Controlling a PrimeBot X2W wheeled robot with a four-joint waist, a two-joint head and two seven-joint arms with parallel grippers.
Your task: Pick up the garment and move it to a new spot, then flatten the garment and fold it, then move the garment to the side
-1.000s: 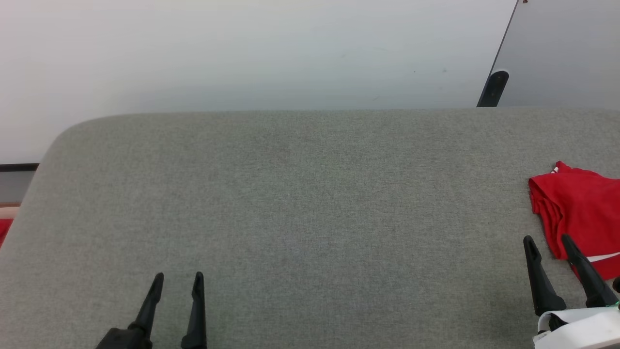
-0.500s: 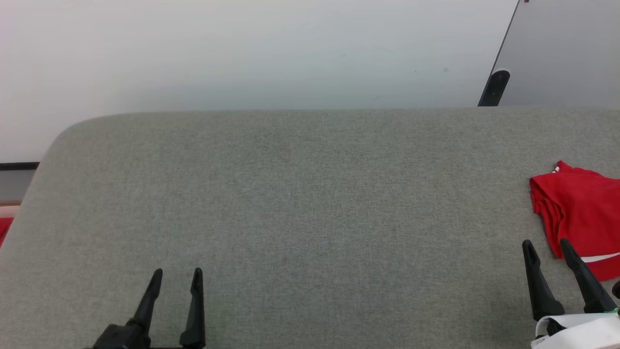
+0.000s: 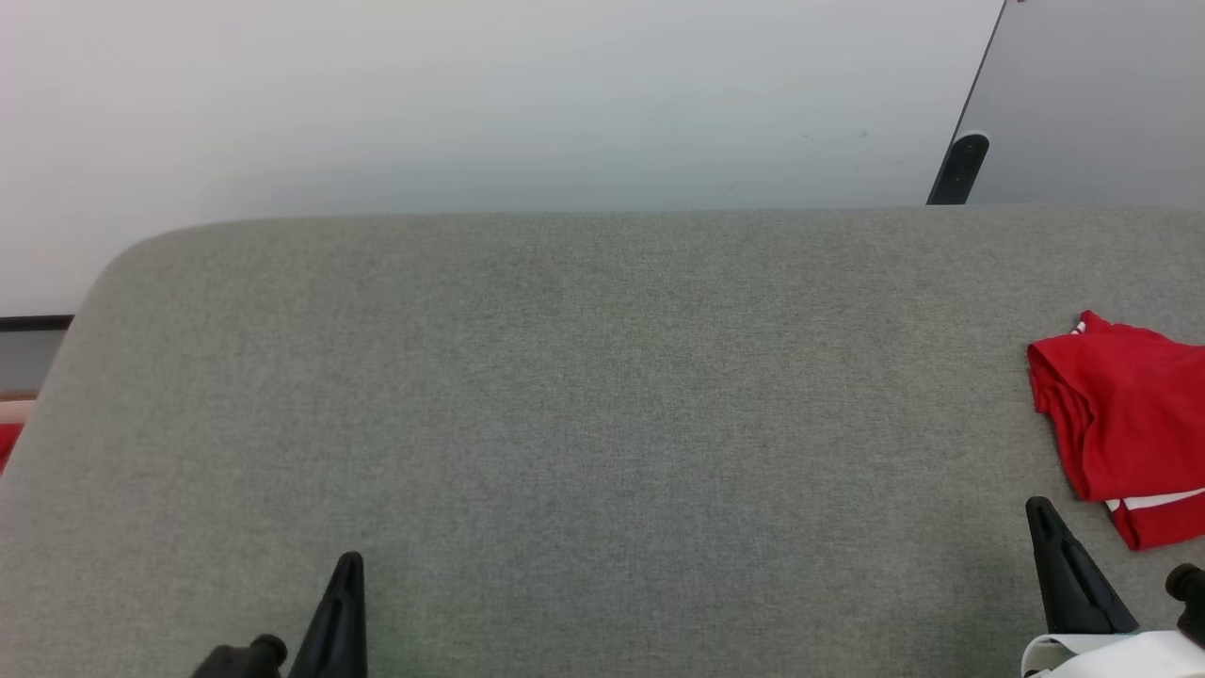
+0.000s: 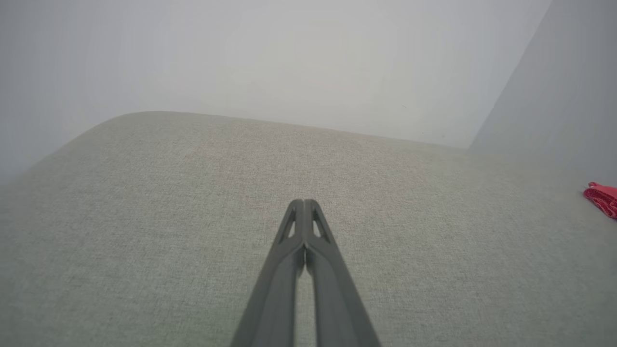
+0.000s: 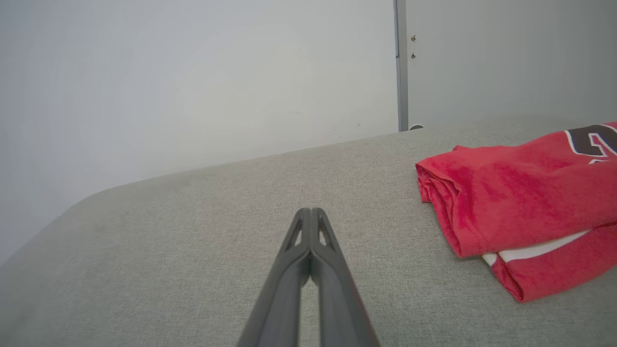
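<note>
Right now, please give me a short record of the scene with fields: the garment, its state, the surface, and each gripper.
garment: red jersey, at the right side of the grey surface
garment state: folded in layers, a white panel showing at its near edge, dark lettering on top
left gripper: shut, empty, over bare surface, far from the garment
right gripper: shut, empty, to the left of the garment, not touching it
task stage: garment appears folded and set aside

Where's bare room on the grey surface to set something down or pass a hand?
Nearly all of the grey surface is bare: the whole stretch from its rounded left corner across to the folded garment, and between the left gripper and right gripper. Only the right edge, around the garment, is occupied.
</note>
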